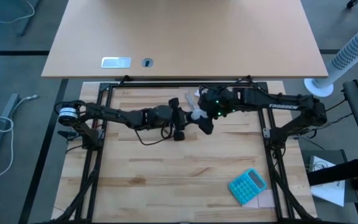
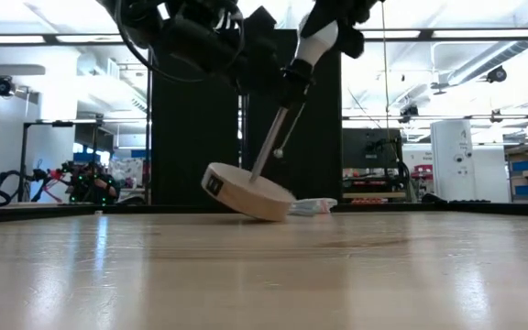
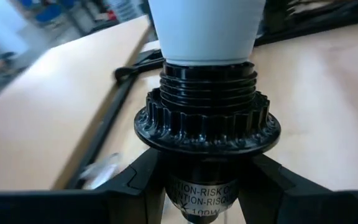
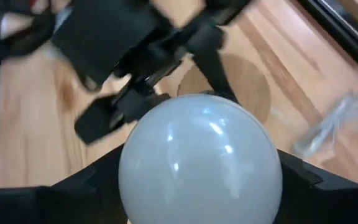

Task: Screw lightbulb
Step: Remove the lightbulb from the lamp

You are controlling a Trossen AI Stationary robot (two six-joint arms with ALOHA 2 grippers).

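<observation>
The white lightbulb point(image 2: 318, 41) sits with its neck point(image 3: 204, 46) in the black socket point(image 3: 207, 118) at the top of a thin rod point(image 2: 266, 151). The rod rises slanted from a tan wooden disc point(image 2: 246, 194), which is tilted near the table's far middle. My left gripper point(image 1: 180, 122) is shut on the socket. My right gripper point(image 1: 205, 121) is shut on the bulb point(image 4: 201, 162). The disc's lower edge touches the table. My left gripper pinches the socket's smooth body point(image 3: 204, 193), below its toothed ring, between its two fingers point(image 3: 138, 186). It comes from the table's left side. The socket, rod and disc lean over in the hold. My right gripper pinches the bulb's round globe point(image 4: 197, 143) between its two fingers point(image 4: 95, 180), one on each side. It comes along the bulb's axis from the end away from the socket. The bulb is clear of the table, with its neck in the socket.
A crumpled clear wrapper point(image 2: 314, 206) lies on the table just behind the disc and also shows in the right wrist view point(image 4: 334, 127). A turquoise calculator point(image 1: 247, 185) lies at the near right. A black frame point(image 1: 104, 93) borders the wooden table.
</observation>
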